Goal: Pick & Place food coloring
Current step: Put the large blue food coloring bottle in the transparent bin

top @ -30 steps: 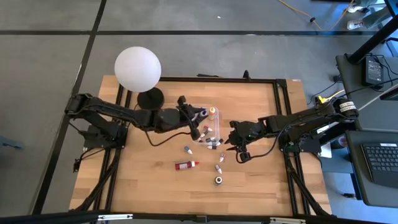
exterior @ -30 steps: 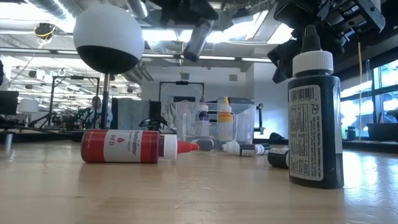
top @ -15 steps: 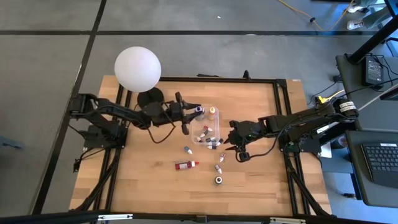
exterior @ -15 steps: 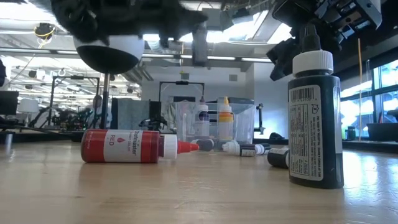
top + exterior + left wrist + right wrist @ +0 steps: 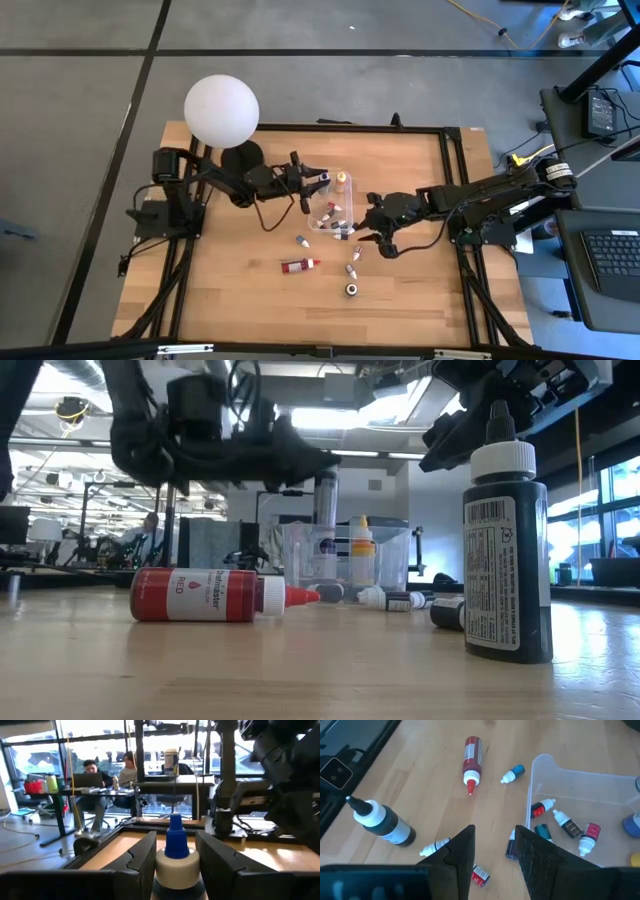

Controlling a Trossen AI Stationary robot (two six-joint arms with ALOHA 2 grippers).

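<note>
— Where's the lamp point(image 5: 221, 110)?
— Left of the box point(image 5: 336, 205). The left gripper point(image 5: 311, 186), just left of the box, clamps a blue-capped bottle point(image 5: 175, 860).
— The right gripper point(image 5: 374, 232)?
— Just right of the box, fingers parted, holding nothing. A red bottle point(image 5: 299, 265) lies before the box.

Table layout: box central, bottles in and around it.
Lamp point(image 5: 221, 110) stands far left; box point(image 5: 334, 207) at centre holds several bottles point(image 5: 562, 822); further bottles point(image 5: 300, 265) lie on the table point(image 5: 230, 290) nearer.
</note>
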